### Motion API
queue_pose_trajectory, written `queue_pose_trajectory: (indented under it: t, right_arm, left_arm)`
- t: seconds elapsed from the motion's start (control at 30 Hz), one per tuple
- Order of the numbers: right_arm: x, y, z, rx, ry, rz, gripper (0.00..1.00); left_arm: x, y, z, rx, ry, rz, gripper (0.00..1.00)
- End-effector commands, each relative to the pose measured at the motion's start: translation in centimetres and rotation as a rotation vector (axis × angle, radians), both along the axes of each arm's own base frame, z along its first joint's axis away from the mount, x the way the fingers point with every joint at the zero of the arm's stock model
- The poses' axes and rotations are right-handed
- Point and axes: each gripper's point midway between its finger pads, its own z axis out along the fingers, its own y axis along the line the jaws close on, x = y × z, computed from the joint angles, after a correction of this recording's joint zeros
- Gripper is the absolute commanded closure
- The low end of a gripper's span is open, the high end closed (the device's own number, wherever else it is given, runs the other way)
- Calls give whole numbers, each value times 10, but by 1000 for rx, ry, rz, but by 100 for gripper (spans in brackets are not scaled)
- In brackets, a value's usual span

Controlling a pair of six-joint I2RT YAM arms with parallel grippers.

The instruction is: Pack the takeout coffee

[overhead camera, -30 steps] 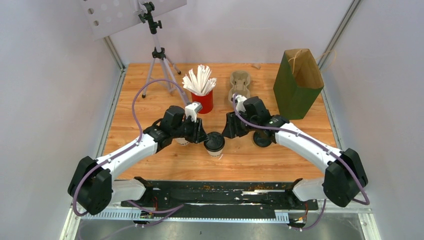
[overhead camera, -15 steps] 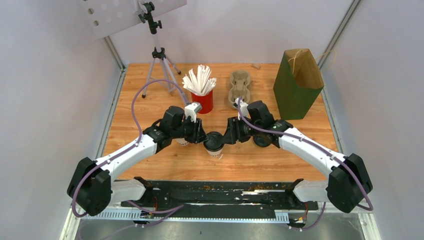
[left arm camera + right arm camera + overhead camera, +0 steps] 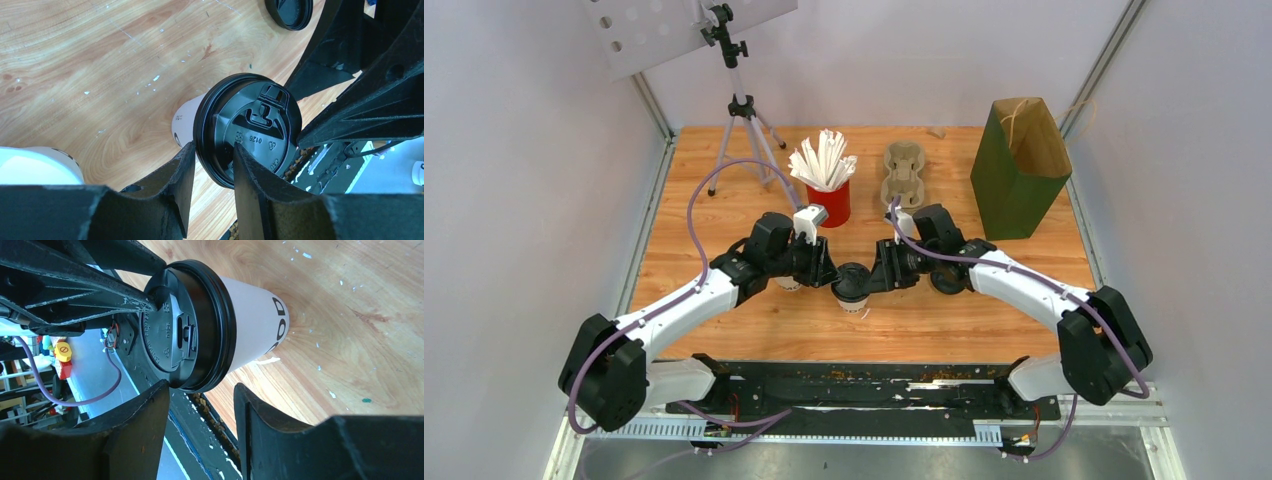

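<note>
One takeout coffee [image 3: 853, 288], a white paper cup with a black lid, stands at the table's middle. In the left wrist view my left gripper [image 3: 212, 147] is shut on the edge of that lid [image 3: 248, 125], one finger outside the rim and one on top. My right gripper [image 3: 200, 390] is open at the cup's other side, with the lid's rim [image 3: 212, 340] just at its fingertips. From above, the left gripper [image 3: 832, 277] and right gripper [image 3: 876, 277] flank the cup. A second white cup [image 3: 788, 284] stands under my left arm, mostly hidden, and shows again as the second cup [image 3: 35, 165].
A loose black lid [image 3: 949, 280] lies beside my right arm. Behind stand a red cup of white straws [image 3: 829, 200], a beige pulp tray [image 3: 903, 172], an open green paper bag [image 3: 1019, 165] at the right and a tripod [image 3: 742, 120] at the back left.
My right gripper has shifted and turned a little beside the lidded cup. The left gripper and the cup have stayed in place.
</note>
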Motion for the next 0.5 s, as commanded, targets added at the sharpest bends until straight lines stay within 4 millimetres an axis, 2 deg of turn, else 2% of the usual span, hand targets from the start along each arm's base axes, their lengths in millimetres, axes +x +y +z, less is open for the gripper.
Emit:
queue_pose_trajectory:
  t: [0.0, 0.37, 0.47]
  right_arm:
    - [4, 9, 6, 61, -14, 19, 51]
    - [10, 13, 5, 80, 1, 18, 50]
    - [10, 12, 2, 80, 6, 15, 53]
  left_arm:
    - [-5, 2, -11, 46, 35, -6, 59]
    - [-5, 1, -12, 46, 36, -9, 59]
    - [-6, 2, -13, 49, 39, -9, 59]
